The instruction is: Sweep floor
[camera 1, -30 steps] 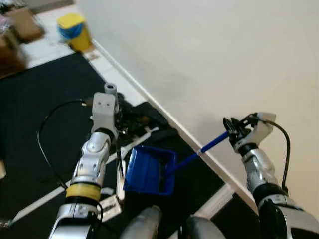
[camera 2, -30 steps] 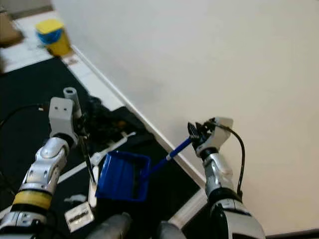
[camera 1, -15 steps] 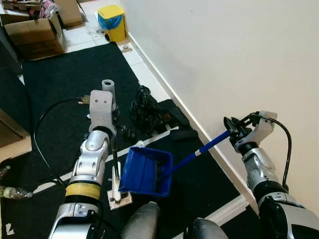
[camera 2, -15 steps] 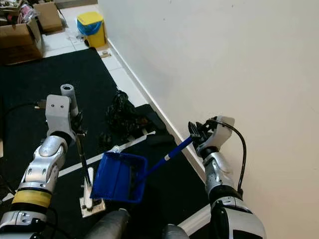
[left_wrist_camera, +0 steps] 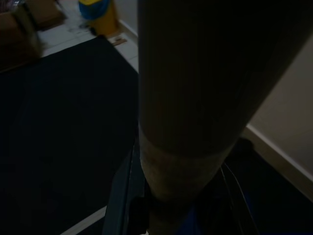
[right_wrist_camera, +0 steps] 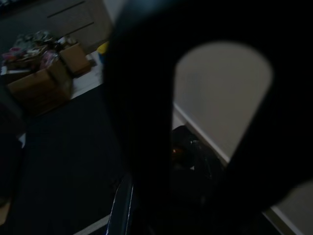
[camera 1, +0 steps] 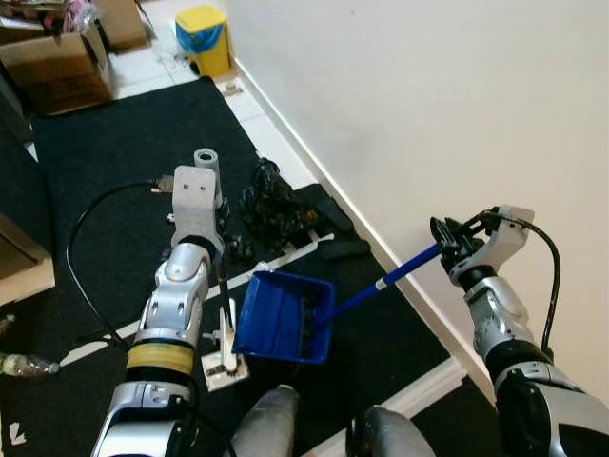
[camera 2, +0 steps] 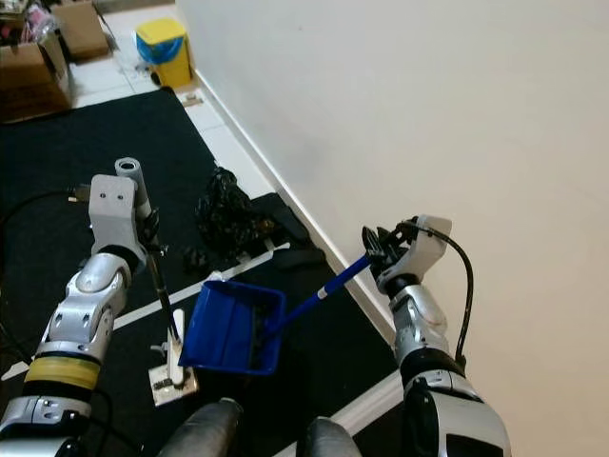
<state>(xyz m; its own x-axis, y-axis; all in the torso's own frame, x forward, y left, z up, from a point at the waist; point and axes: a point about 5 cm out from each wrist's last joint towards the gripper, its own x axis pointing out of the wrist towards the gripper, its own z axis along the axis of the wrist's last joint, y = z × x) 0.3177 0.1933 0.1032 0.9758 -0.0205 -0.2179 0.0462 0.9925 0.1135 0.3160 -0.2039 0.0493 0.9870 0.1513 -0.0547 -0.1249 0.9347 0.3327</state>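
Since half a second ago the whole scene has slid a little, so the head camera moved; both arms keep the same pose and the blue plastic dustpan (camera 1: 284,318) has barely changed place.

Left eye view: dustpan sits low over the black carpet (camera 1: 105,162), its long blue handle (camera 1: 395,276) rising to the right gripper (camera 1: 447,246), whose black fingers are pinched on the handle's top end. Left gripper (camera 1: 217,259) is closed around a thin dark broom stick (camera 1: 222,303); the pale flat broom head (camera 1: 225,360) rests on the carpet just beside the dustpan.

Right eye view: crumpled black rubbish pile (camera 2: 228,221) lies beyond the dustpan, near the white wall's baseboard (camera 2: 285,195). Yellow bin with blue liner (camera 2: 164,49) and brown cardboard box (camera 2: 33,71) stand well apart.

Left wrist view: dark, blurred shaft (left_wrist_camera: 195,98) up close.

Right wrist view: black finger silhouettes (right_wrist_camera: 142,122), carpet behind.
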